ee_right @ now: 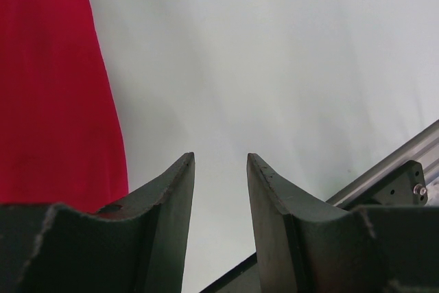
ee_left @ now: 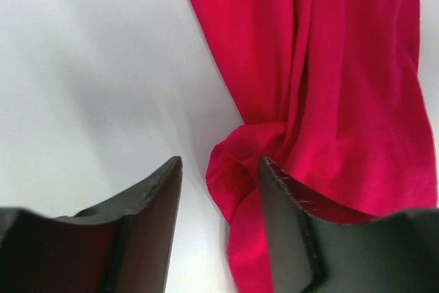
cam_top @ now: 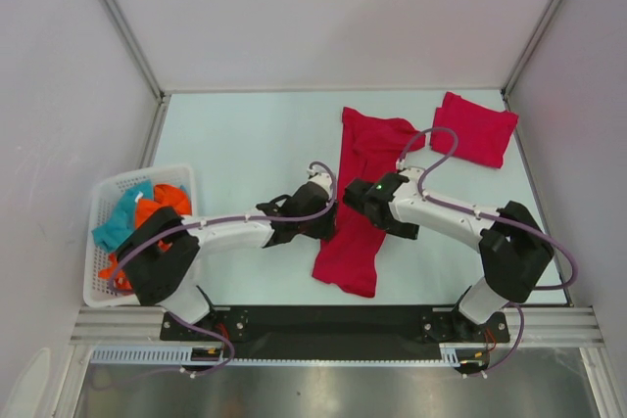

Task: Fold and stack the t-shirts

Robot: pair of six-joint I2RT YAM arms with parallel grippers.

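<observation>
One red t-shirt (cam_top: 355, 232) lies as a long bunched strip down the middle of the table. A second t-shirt (cam_top: 477, 129) lies folded at the back right. My left gripper (cam_top: 326, 222) hangs at the strip's left edge. In the left wrist view the left gripper (ee_left: 219, 162) is open, with a bunched fold of the t-shirt (ee_left: 236, 169) lying between and below its fingertips, not pinched. My right gripper (cam_top: 367, 205) hovers over the strip's right side. Seen from the right wrist, the right gripper (ee_right: 221, 157) is open over bare table, with the t-shirt (ee_right: 55, 101) to its left.
A white basket (cam_top: 108, 188) with teal and orange clothes stands at the left edge. White walls enclose the table on three sides. The metal rail (ee_right: 387, 173) of the near table edge runs close to the right gripper.
</observation>
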